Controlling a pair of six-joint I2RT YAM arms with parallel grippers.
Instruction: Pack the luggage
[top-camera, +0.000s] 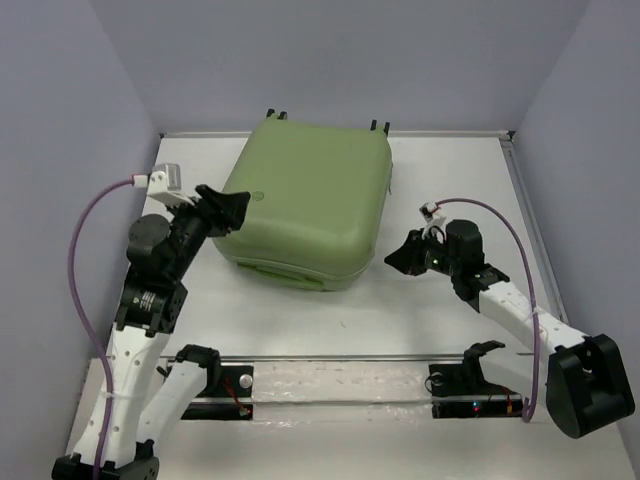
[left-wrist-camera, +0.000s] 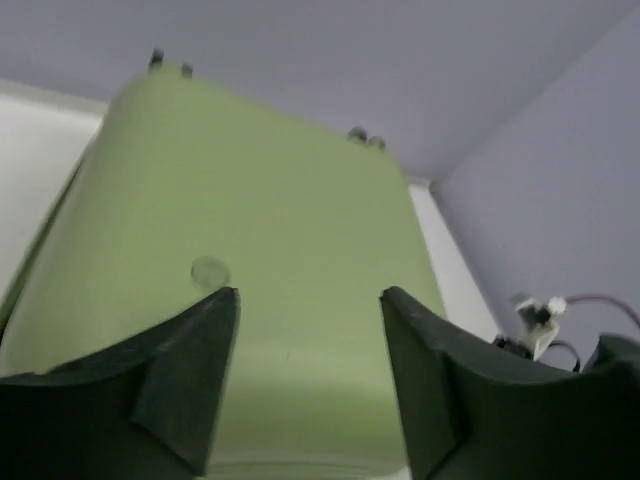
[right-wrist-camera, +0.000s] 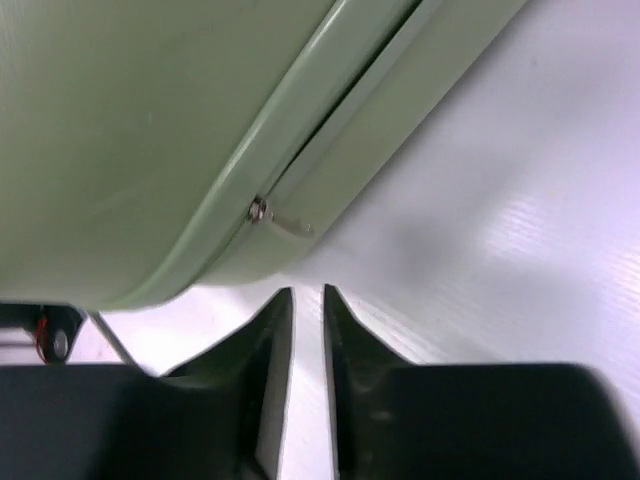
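The luggage (top-camera: 300, 200) is a light-green hard-shell suitcase lying closed and flat at the back middle of the white table. My left gripper (top-camera: 232, 208) hovers at its left edge, open, with nothing between its fingers; in the left wrist view the lid (left-wrist-camera: 260, 220) fills the space beyond the gripper (left-wrist-camera: 308, 295). My right gripper (top-camera: 395, 258) is just off the luggage's front right corner, apart from the shell. In the right wrist view the gripper (right-wrist-camera: 308, 292) shows only a thin slit between its fingers, over bare table, below the luggage's seam and metal zipper pull (right-wrist-camera: 262, 210).
Small black wheels (top-camera: 272, 115) stick out at the luggage's far edge near the back wall. A metal rail (top-camera: 340, 358) with both arm bases runs along the near edge. Grey walls close in on the left, back and right of the table (top-camera: 480, 180).
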